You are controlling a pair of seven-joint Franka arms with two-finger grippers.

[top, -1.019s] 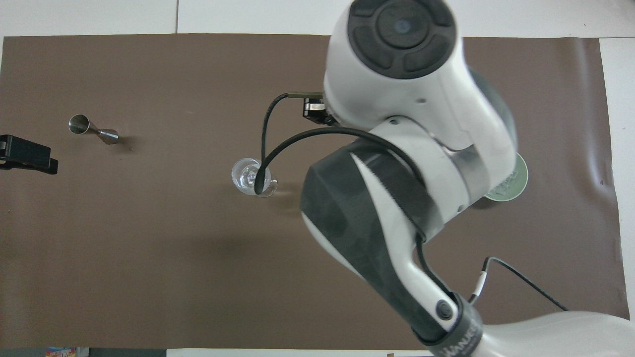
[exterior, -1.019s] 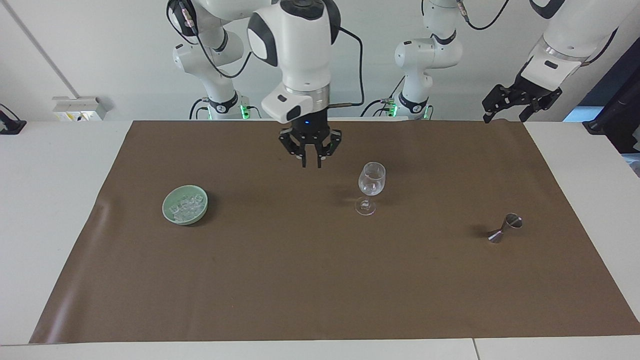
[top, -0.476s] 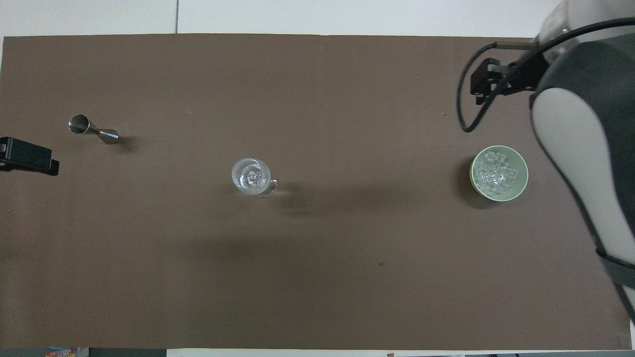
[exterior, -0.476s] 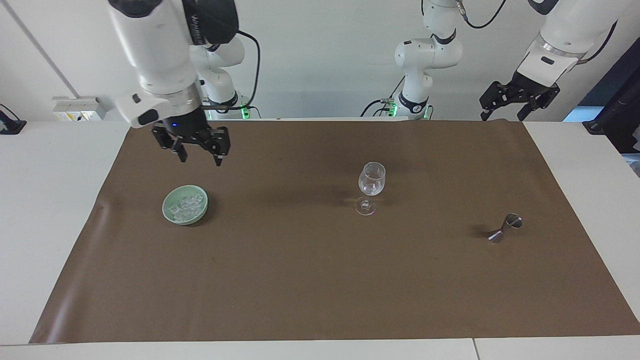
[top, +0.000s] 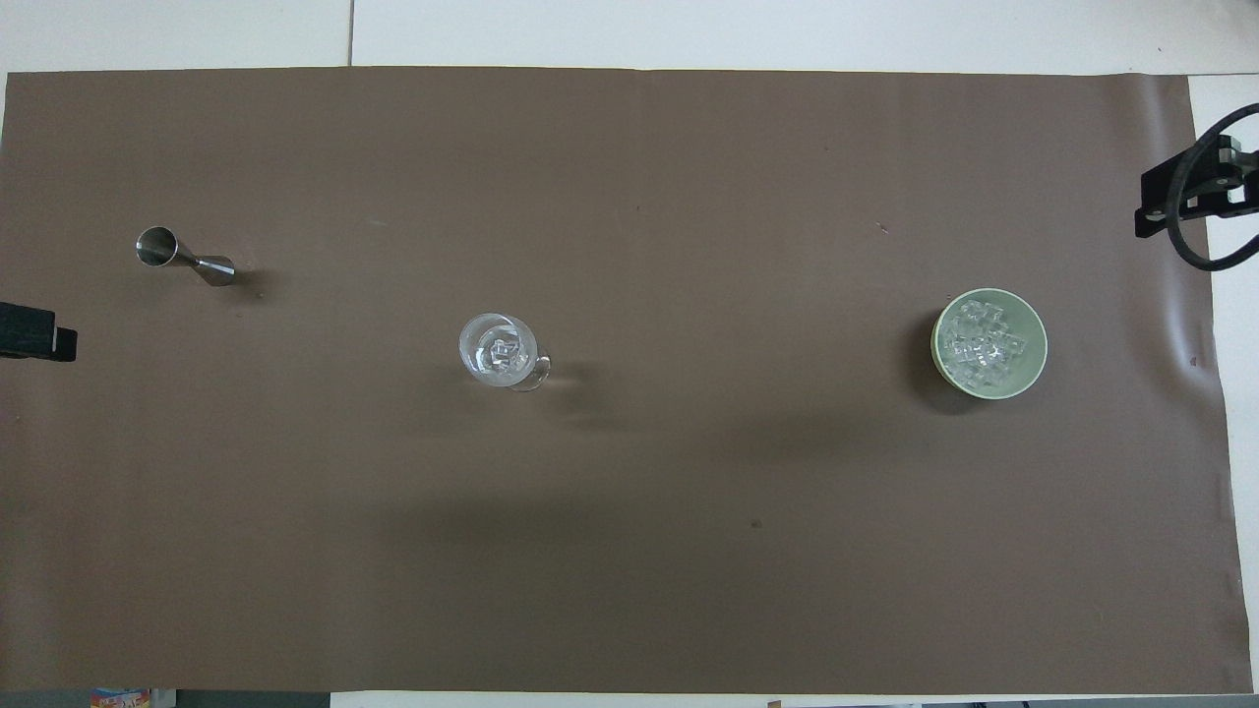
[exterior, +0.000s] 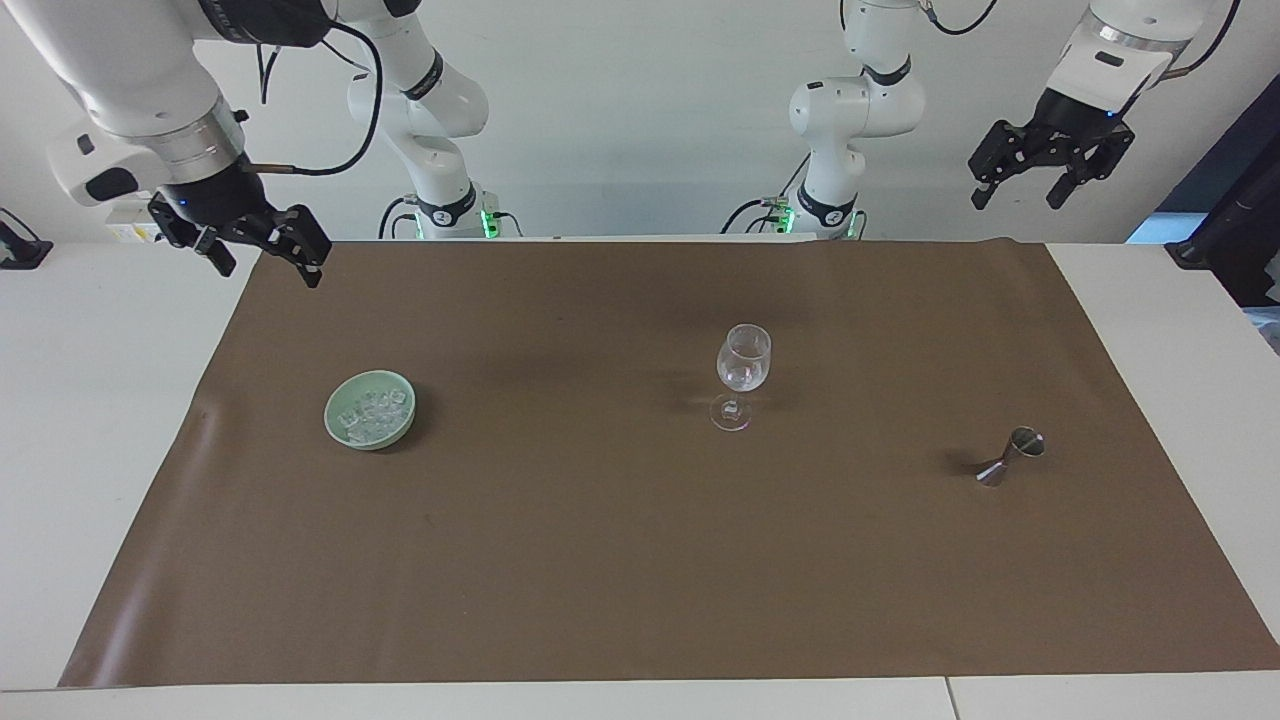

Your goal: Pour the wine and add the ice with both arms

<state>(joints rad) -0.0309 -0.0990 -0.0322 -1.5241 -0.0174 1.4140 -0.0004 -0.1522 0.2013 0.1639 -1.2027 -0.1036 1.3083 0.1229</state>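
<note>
A clear stemmed wine glass (exterior: pixel 743 365) stands upright mid-mat, also in the overhead view (top: pixel 500 349), with clear ice chunks in its bowl. A pale green bowl (exterior: pixel 345 438) (top: pixel 1035 344) holds several ice chunks (exterior: pixel 372 410) (top: pixel 979 339) toward the right arm's end. A steel jigger (exterior: pixel 1012 455) (top: pixel 182 258) stands upright toward the left arm's end. My right gripper (exterior: pixel 268 268) (top: pixel 1195 202) is open and empty, up over the mat's corner. My left gripper (exterior: pixel 1030 190) (top: pixel 29 344) is open and empty, raised high off the mat's end.
A brown mat (exterior: pixel 600 560) covers most of the white table (exterior: pixel 110 420). Both arm bases (exterior: pixel 445 210) stand at the table's robot edge. No wine bottle shows in either view.
My right arm swung from beside the glass, past the bowl, out to the mat's corner at its own end, gripper opening. My left gripper rose a little higher.
</note>
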